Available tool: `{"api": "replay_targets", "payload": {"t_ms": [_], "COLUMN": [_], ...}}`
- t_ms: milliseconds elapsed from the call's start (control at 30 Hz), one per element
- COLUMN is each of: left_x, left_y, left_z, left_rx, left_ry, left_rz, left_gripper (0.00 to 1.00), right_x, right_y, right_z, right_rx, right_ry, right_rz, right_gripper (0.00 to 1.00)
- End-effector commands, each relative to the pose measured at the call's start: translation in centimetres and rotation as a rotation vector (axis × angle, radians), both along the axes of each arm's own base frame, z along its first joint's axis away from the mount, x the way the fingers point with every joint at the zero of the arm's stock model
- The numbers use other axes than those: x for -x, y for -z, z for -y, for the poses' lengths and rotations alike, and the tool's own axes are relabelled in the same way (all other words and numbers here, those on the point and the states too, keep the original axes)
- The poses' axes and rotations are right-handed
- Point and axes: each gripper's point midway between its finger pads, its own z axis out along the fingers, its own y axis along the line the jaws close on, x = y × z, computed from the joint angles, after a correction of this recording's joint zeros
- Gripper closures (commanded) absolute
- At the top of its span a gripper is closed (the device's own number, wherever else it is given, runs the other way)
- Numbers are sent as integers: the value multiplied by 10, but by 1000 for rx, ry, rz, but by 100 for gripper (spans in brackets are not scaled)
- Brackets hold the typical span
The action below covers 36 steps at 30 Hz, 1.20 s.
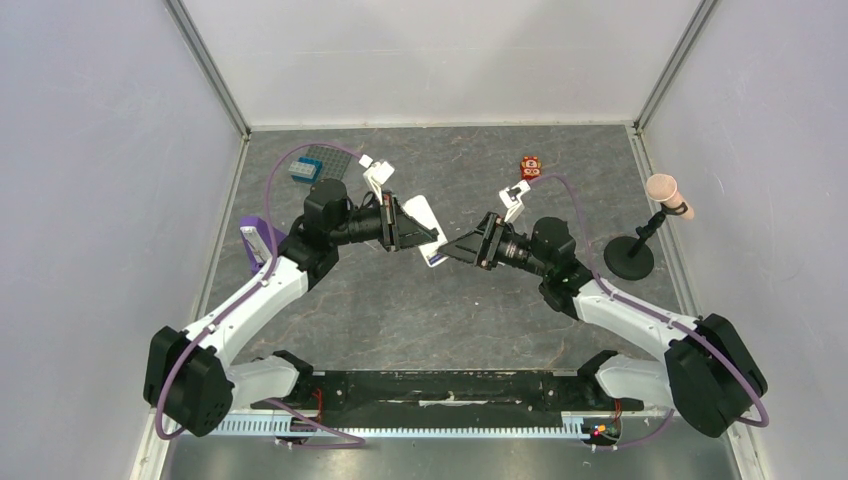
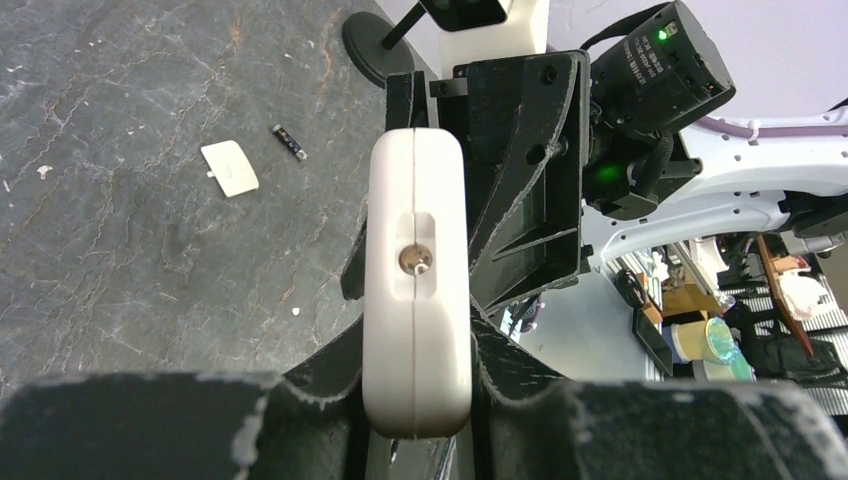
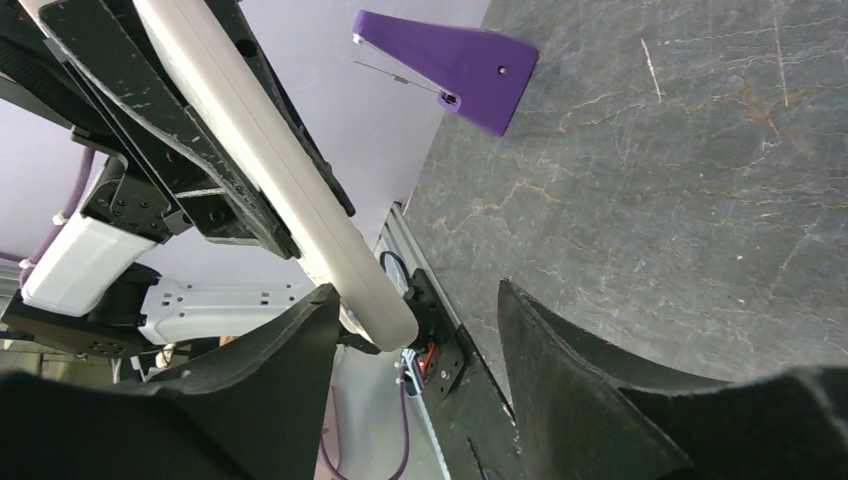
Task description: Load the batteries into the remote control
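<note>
My left gripper (image 1: 413, 232) is shut on the white remote control (image 1: 424, 222) and holds it above the table's middle. In the left wrist view the remote (image 2: 417, 330) stands edge-on between the fingers, its seam and a small metal contact facing the camera. My right gripper (image 1: 452, 250) is open and meets the remote's lower end. In the right wrist view the remote's tip (image 3: 375, 305) lies between the open fingers (image 3: 285, 370), close to the left one. A dark battery (image 2: 288, 142) lies on the table. I cannot make out the bluish-purple battery.
A loose white battery cover (image 2: 230, 168) lies by the dark battery. A purple stand (image 1: 258, 235) is at the left, also in the right wrist view (image 3: 450, 60). A red-orange toy block (image 1: 530, 166), a microphone stand (image 1: 630, 257) and a blue block (image 1: 302, 168) sit around the edges.
</note>
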Motion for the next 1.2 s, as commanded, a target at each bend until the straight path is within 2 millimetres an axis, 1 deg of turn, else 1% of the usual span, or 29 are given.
{"api": "replay_targets", "payload": {"t_ms": [0,200,400,533,600,667,767,800,867,900,967,1067,1167], "left_x": [2,1,0,-1,-1,-2,-2,-3,-3,-5,-7,-12,-18], "left_y": [-14,-15,-17,-17,-16,-17,-16,-16,-13,-12,-8,0,9], "left_z": [4,5,6,7,7,7,7,7,7,6,6,2,-2], "left_rx": [48,53,62,64,64,65,64,63,59,55,41,8,-25], "left_ry": [25,19,17,15,14,13,10,8,4,-2,-14,-48,-91], "left_rz": [25,13,-7,-13,-15,-15,-17,-16,-20,-21,-24,-18,-11], "left_gripper": [98,98,98,98,98,98,98,98,98,98,98,98,98], "right_x": [-3,-1,-1,-2,-4,-5,-5,-6,-6,-6,-7,-8,-11], "right_y": [-3,6,11,9,8,8,7,5,1,-2,-9,-20,-24], "right_z": [-1,2,3,3,2,2,1,0,-1,-1,0,5,13], "right_rx": [-32,-14,-6,-5,-5,-2,-4,-7,-15,-21,-31,-40,-7], "right_ry": [21,28,33,37,38,39,37,38,33,32,39,65,100], "right_rz": [-3,-20,-26,-24,-21,-23,-26,-26,-23,-20,-9,20,54], "right_gripper": [42,57,65,73,85,88,87,86,75,64,46,28,19]}}
